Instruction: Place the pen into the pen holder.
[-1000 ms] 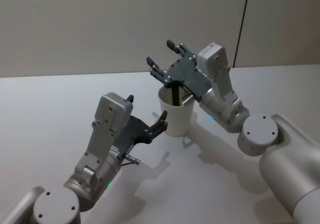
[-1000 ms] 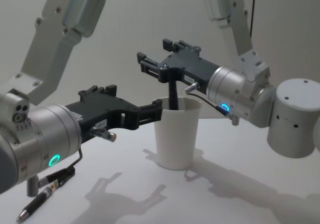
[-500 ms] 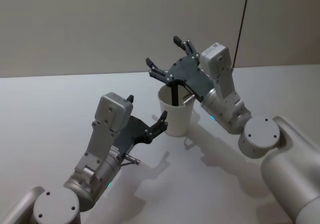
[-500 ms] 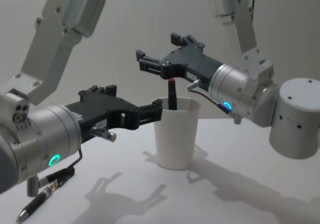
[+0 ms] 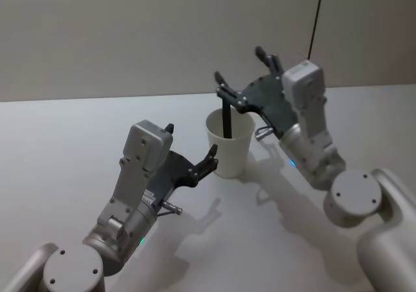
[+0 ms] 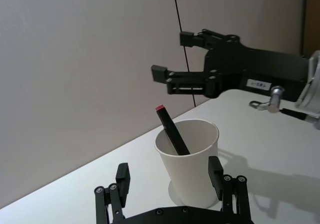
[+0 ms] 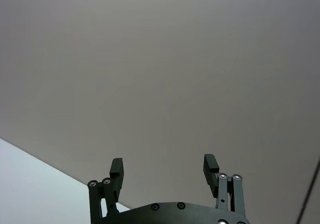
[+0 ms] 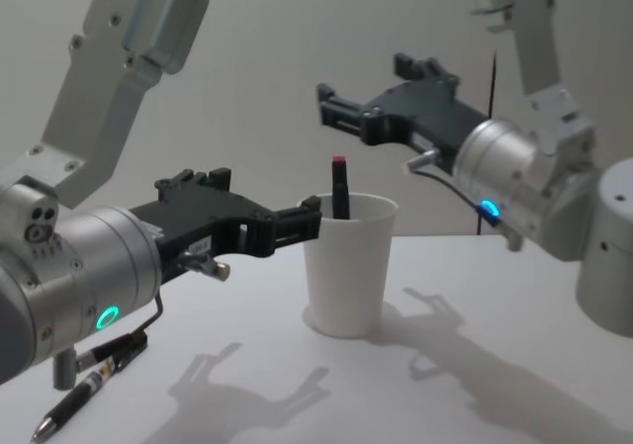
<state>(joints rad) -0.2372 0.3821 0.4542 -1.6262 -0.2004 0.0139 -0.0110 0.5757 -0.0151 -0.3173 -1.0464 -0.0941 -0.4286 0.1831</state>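
The pen holder is a white paper cup standing upright on the table; it also shows as the pen holder and the pen holder. A black pen with a red end stands in it, leaning on the rim, also seen as the pen and the pen. My right gripper hangs open above and to the right of the cup, holding nothing; it is also the right gripper and the right gripper. My left gripper is open, close by the cup's left side.
A second dark pen lies on the table at the near left, below my left arm. A thin black cable runs down the wall behind the right arm.
My right gripper has risen and drawn back to the right, away from the cup, leaving the pen standing inside. The left arm has not moved.
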